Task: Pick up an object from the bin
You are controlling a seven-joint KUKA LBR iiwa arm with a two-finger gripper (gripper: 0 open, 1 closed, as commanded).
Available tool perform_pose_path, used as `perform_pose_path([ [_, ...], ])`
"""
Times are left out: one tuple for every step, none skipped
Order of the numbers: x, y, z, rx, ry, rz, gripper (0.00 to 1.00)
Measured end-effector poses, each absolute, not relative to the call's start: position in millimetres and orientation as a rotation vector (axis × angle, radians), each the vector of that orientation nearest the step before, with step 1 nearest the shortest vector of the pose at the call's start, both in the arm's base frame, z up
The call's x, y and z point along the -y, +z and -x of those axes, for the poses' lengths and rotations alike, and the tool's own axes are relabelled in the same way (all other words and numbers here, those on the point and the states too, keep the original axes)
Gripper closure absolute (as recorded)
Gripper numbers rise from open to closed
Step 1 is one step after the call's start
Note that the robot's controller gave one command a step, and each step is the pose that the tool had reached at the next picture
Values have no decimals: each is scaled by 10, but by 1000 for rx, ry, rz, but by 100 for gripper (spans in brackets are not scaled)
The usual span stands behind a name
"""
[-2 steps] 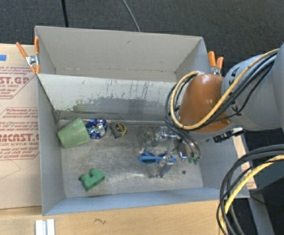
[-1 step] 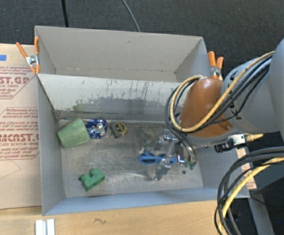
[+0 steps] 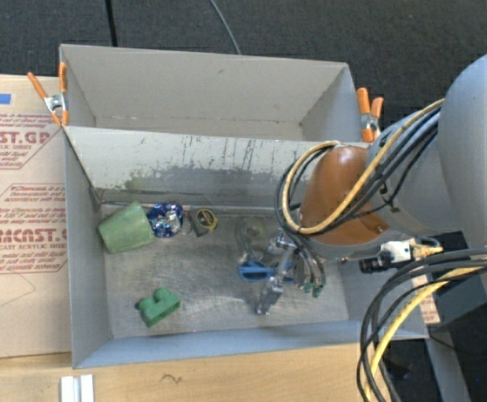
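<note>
While the gripper [image 3: 277, 285] sits low in the bin [image 3: 209, 82], a small blue piece [image 3: 251, 270] lies just beside it, seemingly within grasp; jaw opening indiscernible.

i saw the bin [image 3: 218, 157] as scuffed, matt grey metal. the 2 green pieces looked matt: the pale block [image 3: 126, 227] soft like foam, the dark block [image 3: 158, 306] hard plastic. the blue-and-white ball [image 3: 166, 219] shone glossy.

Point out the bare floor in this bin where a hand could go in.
Widest patch: mid-floor, between the green block, the blue ball and the gripper. A narrow strip lies left of the block, below the green roll. Crowded: the back-left row and around the gripper.
</note>
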State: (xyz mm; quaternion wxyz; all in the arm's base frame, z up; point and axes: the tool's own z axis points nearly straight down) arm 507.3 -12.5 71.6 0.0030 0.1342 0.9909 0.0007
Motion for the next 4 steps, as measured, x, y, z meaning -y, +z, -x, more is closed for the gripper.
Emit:
perform_pose_path([
  [122,725,-5082,-3111,2,-421,0],
  [120,742,-5083,-3114,2,-420,100],
  [116,871,-5085,-3112,2,-420,100],
  [112,1407,-5095,-3109,2,-418,100],
])
